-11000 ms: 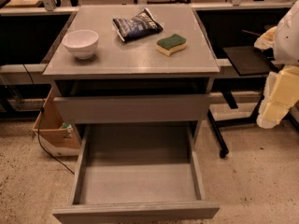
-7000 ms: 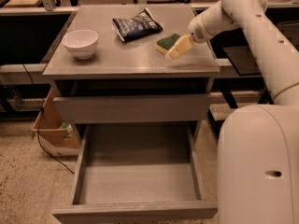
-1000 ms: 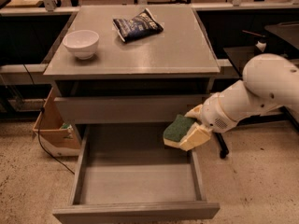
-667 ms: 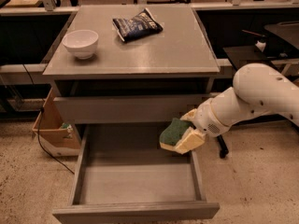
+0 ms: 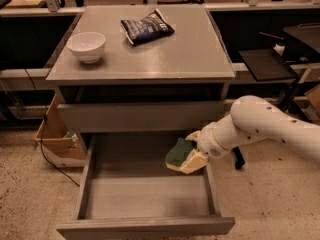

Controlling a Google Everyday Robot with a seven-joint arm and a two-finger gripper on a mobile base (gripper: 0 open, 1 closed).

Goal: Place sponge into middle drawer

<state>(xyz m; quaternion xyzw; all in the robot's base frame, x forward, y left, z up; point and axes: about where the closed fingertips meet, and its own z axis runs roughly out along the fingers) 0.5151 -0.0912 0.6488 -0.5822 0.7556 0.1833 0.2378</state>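
Change: the cream two-finger gripper (image 5: pixel 190 152) and the small rectangular sponge, dark green over pale yellow foam (image 5: pixel 176 153), are shifted slightly left and lower than a moment earlier.
Gripper: clamped on the sponge, at the end of the white arm (image 5: pixel 260 126) reaching in from the right.
Sponge: held over the right rear part of the wide shallow grey middle drawer (image 5: pixel 145 198), which is pulled open.
Cabinet top (image 5: pixel 165 54): a white round bowl (image 5: pixel 86 45) and a dark blue snack bag (image 5: pixel 146 28) are set apart.

One bowl (image 5: pixel 86 46) and one bag (image 5: pixel 147 27) on the one table (image 5: pixel 170 59). One sponge (image 5: pixel 176 153) is gripped in the one tool (image 5: pixel 187 151) over the one open drawer (image 5: pixel 145 198). Perhaps one cardboard box (image 5: pixel 54 136) stands beside.
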